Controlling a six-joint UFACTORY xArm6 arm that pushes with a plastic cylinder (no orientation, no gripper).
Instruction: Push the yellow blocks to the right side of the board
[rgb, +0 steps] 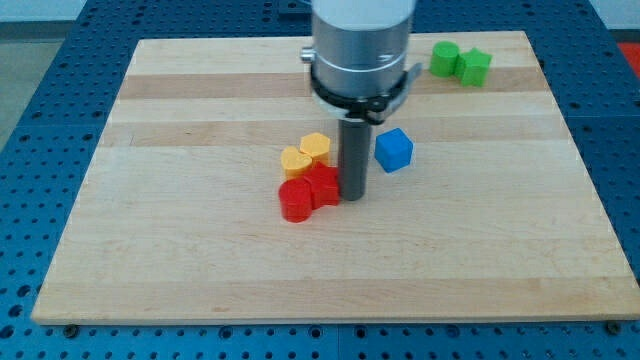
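Two yellow blocks sit side by side near the board's middle: one heart-like yellow block (296, 160) on the left, a six-sided yellow block (316, 148) just to its upper right. Below them lie a red round block (296, 201) and a red block (322, 186), touching each other. My tip (354, 197) stands just right of the red blocks and below right of the yellow ones, close to the right red block. A blue cube (394, 149) lies right of the rod.
Two green blocks (446, 58) (474, 67) sit at the view's top right of the wooden board (200, 250). The arm's grey body (360, 45) hangs over the board's top middle.
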